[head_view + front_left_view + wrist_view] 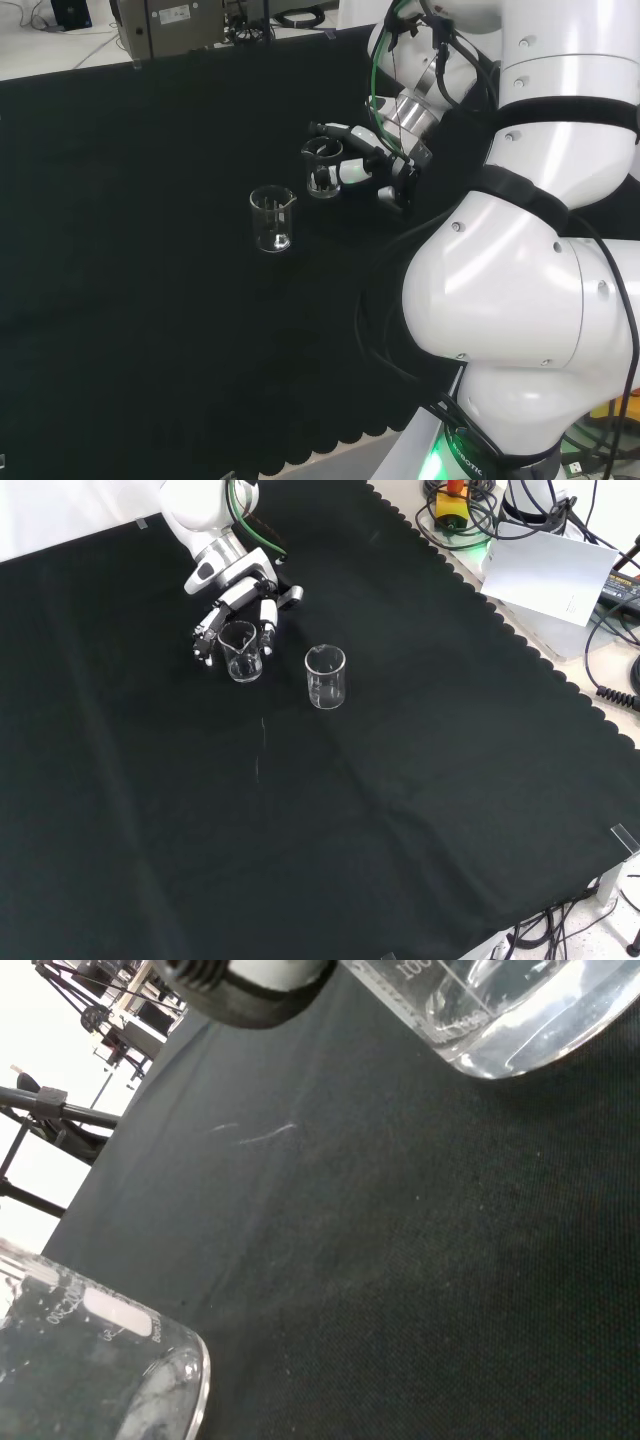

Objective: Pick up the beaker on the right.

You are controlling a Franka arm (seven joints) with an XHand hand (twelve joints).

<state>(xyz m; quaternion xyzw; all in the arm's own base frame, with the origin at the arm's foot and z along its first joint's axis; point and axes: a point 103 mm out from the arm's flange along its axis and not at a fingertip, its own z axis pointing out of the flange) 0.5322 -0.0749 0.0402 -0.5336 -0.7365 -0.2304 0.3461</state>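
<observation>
Black cloth (300, 830) covered the counter; at its 11 o'clock in the front view, the hand (235, 605) curled around one beaker (240, 652), another beaker (326, 676) beside.

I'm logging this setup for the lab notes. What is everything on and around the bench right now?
beaker by the hand: one, clear glass, upright on the cloth, fingers curled around it
second beaker: one, clear glass, upright, apart, left of the first in the head view
cloth: one, black, covers the bench
white paper sheet: one, beyond the cloth's scalloped edge, front view's upper right
cables: several, black, beside that sheet
arm: one, white, head view's right
hand: one, black and white, at the first beaker
</observation>
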